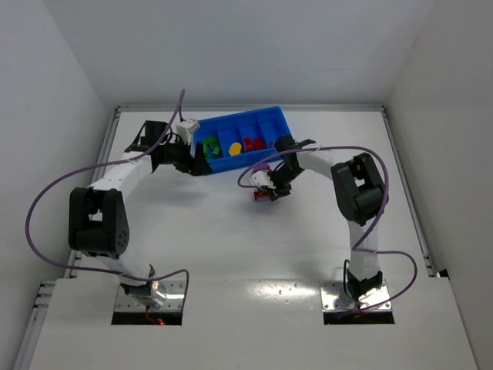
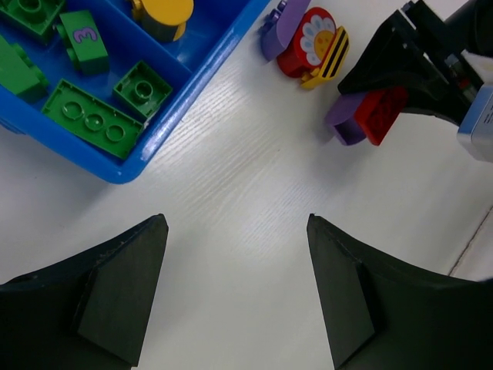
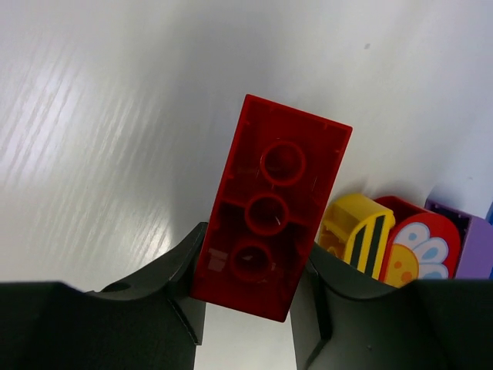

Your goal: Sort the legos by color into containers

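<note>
Right gripper (image 3: 250, 258): clenched on the red brick (image 3: 269, 208), one finger on each long side, with the hollow underside turned to the wrist camera. The brick is just off the near wall of the blue tray (image 2: 181, 77), touching a purple brick (image 2: 345, 129) and near the bee-and-flower piece (image 2: 314, 45). You cannot tell whether it has left the table. Gripping across the narrow width probably keeps the fingers clear of those neighbours.

Left gripper (image 2: 235, 225): jaws apart, empty, hanging off the tray's corner by the green bricks (image 2: 92, 119), likely parked out of the way.

Red pieces (image 1: 253, 143) lie in a middle compartment of the tray, so expect this brick to go there.
</note>
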`<move>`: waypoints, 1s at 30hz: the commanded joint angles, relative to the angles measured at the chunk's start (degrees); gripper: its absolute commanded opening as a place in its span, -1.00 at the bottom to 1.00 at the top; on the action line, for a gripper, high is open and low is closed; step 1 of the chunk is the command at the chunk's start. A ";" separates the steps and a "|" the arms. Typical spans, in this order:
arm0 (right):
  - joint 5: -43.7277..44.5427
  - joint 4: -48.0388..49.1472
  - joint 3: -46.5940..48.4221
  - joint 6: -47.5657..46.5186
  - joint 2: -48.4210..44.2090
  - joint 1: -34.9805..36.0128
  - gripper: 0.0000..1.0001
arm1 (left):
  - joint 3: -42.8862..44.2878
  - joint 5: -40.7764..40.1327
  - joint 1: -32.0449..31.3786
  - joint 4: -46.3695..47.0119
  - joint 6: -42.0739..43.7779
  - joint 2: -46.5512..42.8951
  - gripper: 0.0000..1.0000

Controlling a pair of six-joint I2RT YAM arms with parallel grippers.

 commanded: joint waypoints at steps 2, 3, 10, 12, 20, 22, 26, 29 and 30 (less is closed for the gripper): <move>-4.95 3.62 -0.31 8.81 -4.42 0.49 -0.71 | -2.34 1.70 -0.38 1.09 1.71 -3.12 0.58; -5.48 4.41 -1.01 9.78 -5.04 0.49 -0.71 | -3.21 1.18 -2.04 1.09 1.72 -4.08 0.58; -10.75 5.47 0.56 19.71 -10.84 0.49 -0.76 | -5.68 8.44 -6.88 0.56 6.55 -8.39 0.56; -12.33 5.47 1.09 21.47 -11.98 1.02 -0.76 | -6.91 11.01 -8.81 2.83 6.55 -9.62 0.56; -16.90 2.93 5.13 25.96 -12.78 2.16 -0.76 | -10.43 12.69 -13.65 17.24 1.54 -13.85 0.48; -17.61 1.44 6.97 25.96 -12.78 2.69 -0.76 | -11.74 13.30 -13.66 19.96 1.54 -14.63 0.48; -18.23 -0.68 7.86 25.96 -12.78 3.30 -0.76 | -13.42 13.30 -13.66 24.11 2.94 -16.39 0.54; -18.23 -1.20 7.86 25.96 -12.78 3.30 -0.76 | -12.72 14.17 -14.18 21.05 7.24 -15.87 0.54; -18.23 -1.21 7.86 25.96 -13.39 3.30 -0.76 | -12.19 14.18 -14.18 20.25 8.65 -15.87 0.54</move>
